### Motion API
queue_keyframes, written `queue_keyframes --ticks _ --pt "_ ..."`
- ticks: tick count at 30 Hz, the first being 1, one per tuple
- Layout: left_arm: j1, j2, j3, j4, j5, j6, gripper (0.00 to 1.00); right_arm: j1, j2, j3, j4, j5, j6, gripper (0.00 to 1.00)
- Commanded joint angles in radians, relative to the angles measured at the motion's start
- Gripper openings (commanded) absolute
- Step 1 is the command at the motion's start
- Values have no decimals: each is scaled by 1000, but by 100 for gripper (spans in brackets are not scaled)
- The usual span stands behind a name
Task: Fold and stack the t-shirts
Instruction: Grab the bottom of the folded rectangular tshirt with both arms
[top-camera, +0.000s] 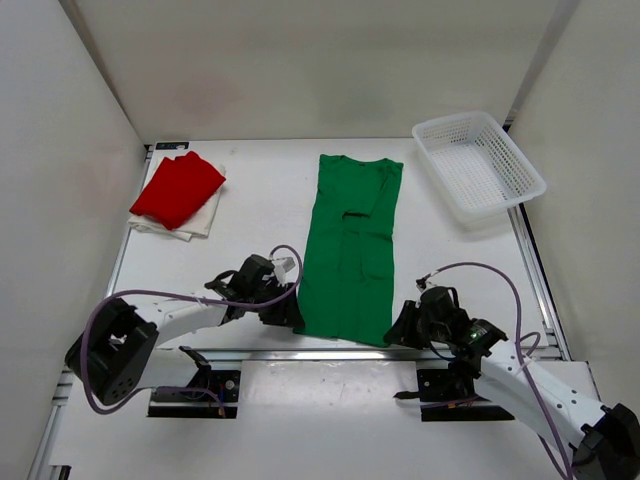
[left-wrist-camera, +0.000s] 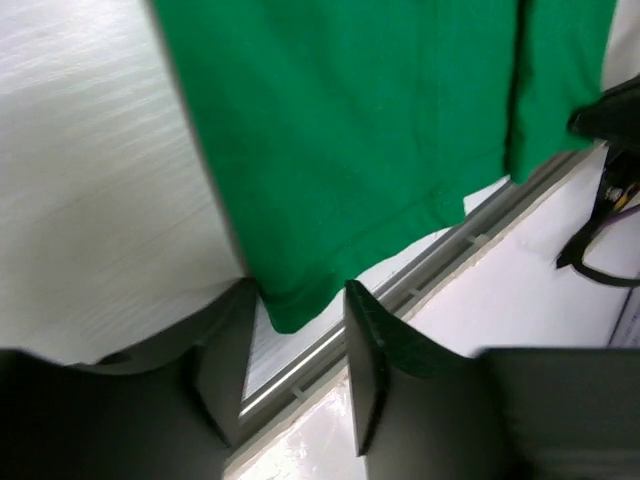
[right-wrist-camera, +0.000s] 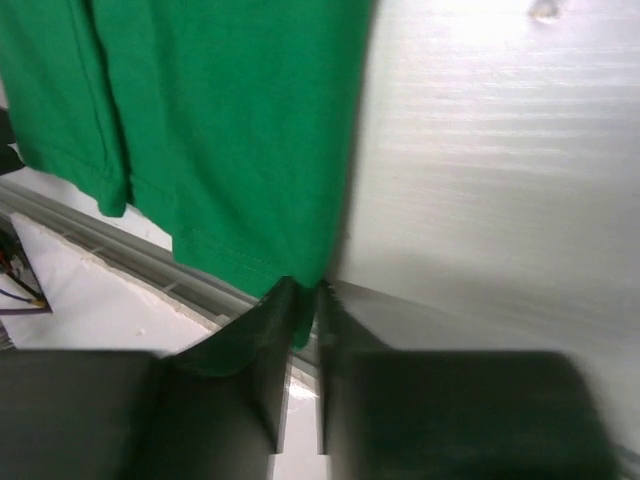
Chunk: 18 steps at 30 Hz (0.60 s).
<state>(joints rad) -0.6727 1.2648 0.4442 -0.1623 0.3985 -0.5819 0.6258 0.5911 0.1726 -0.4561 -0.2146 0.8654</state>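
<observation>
The green t-shirt (top-camera: 350, 245) lies folded lengthwise in a long strip down the middle of the table, its hem at the near edge. My left gripper (top-camera: 291, 310) sits at the near left corner. In the left wrist view it (left-wrist-camera: 298, 292) is open, with the green t-shirt (left-wrist-camera: 350, 120) corner lying loose between the fingers. My right gripper (top-camera: 402, 325) is at the near right corner. In the right wrist view it (right-wrist-camera: 305, 290) is shut on the hem corner of the green t-shirt (right-wrist-camera: 220, 120). The red t-shirt (top-camera: 178, 187) rests folded on the folded white t-shirt (top-camera: 203, 218) at the back left.
A white mesh basket (top-camera: 478, 163) stands at the back right corner. A metal rail (top-camera: 330, 355) runs along the table's near edge just under the green hem. White walls close in the table on the left, right and back.
</observation>
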Motion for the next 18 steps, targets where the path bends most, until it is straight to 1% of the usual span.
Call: queue_keyframes --ticks 1,2,3,4,5,6,7,8,9,10,11,12,14,15,16,17,18 --pt "-30 39 -15 14 28 -16 49 -17 -22 2 -36 11 11 8" --pt "-34 50 -13 17 39 -12 41 -18 -24 -1 -27 3 14 5" --pt "-31 50 -12 11 46 -16 31 -14 -31 -8 -12 -12 14 0" --pt "-27 51 -15 4 65 -13 25 -9 -31 -12 0 -26 20 0" --pt "-25 41 -19 -9 72 -7 11 17 -31 -15 2 -25 27 0" --pt "-19 32 -18 -26 77 4 2 50 -33 -2 -6 -17 41 0" --pt "-8 9 -22 -61 89 10 0 81 -27 14 -28 0 64 0" --pt "1 -34 -19 -124 94 14 0 133 -33 45 -47 10 79 0" --pt "2 -60 -21 -153 95 22 0 203 -42 63 -93 33 119 0" --pt "10 -124 -18 -214 86 14 0 234 -54 100 -134 67 160 0" --pt "18 -195 -22 -279 80 7 0 302 -69 129 -163 99 179 0" --pt "22 -250 -10 -319 101 -13 0 368 -86 143 -176 107 228 0" --pt "44 -322 25 -361 146 -53 0 443 -96 194 -211 162 288 0" --pt "48 -341 63 -388 132 -61 0 471 -88 215 -211 187 287 0" --pt "47 -346 108 -396 125 -61 0 473 -79 228 -213 190 276 0" --pt "57 -340 119 -399 114 -61 0 454 -54 243 -193 192 226 0" --pt "62 -317 148 -376 115 -56 0 398 -53 248 -182 179 199 0"
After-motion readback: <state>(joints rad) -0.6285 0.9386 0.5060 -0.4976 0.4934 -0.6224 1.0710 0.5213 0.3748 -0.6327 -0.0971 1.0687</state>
